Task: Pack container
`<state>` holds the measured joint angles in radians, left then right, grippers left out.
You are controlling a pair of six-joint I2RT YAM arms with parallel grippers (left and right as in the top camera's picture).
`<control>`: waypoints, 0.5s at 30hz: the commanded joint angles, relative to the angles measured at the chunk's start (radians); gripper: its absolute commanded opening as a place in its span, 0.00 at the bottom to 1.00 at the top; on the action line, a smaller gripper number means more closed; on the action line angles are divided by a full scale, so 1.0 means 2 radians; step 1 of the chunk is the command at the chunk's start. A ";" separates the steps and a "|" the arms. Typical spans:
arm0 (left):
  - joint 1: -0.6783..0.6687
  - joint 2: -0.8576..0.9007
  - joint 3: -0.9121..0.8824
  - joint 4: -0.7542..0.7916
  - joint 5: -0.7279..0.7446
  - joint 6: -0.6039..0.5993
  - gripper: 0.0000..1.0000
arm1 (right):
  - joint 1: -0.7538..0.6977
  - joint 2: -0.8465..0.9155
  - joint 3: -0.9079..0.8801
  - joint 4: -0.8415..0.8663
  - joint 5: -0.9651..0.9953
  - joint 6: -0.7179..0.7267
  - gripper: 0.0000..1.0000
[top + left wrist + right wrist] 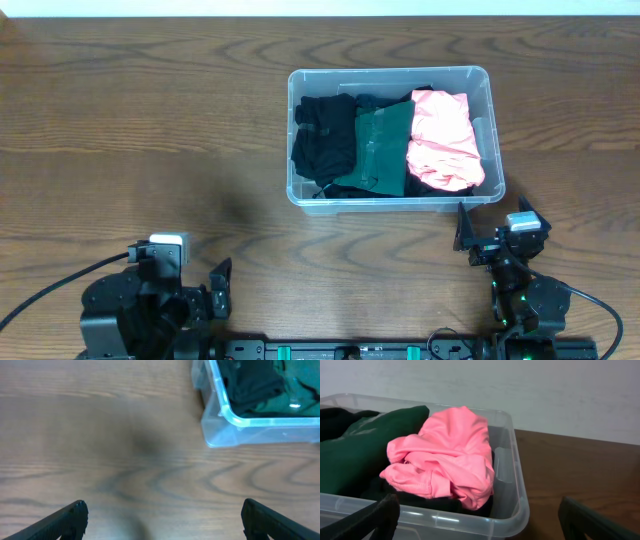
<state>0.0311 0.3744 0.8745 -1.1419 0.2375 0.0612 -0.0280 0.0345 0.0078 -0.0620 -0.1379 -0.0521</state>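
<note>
Container (494, 150) with black (322, 135), green (379, 150), pink clothes (445, 140) on table (150, 130)

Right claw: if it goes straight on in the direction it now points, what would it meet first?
Probably the near wall of the container, which lies straight ahead of the open right claw. Depth is unclear: if its line runs higher, it would pass the rim and meet the pink garment.

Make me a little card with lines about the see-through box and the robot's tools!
container: clear bin on wooden table, no lid
inside, robot's left to right: black clothing, green clothing, pink clothing
left tool: open, empty, above the table
right tool: open, empty, facing the pink clothing
</note>
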 commanded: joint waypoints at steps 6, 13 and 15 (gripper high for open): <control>-0.002 -0.102 -0.210 0.282 -0.018 0.014 0.98 | 0.011 -0.002 0.001 -0.004 0.000 -0.003 0.99; -0.002 -0.185 -0.382 0.531 -0.010 0.014 0.98 | 0.011 -0.002 0.001 -0.004 0.000 -0.003 0.99; -0.003 -0.186 -0.410 0.580 -0.009 0.014 0.98 | 0.011 -0.002 0.001 -0.004 0.000 -0.003 0.99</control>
<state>0.0307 0.0223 0.1066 -0.0509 0.2138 0.0795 -0.0280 0.0345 0.0078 -0.0624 -0.1379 -0.0525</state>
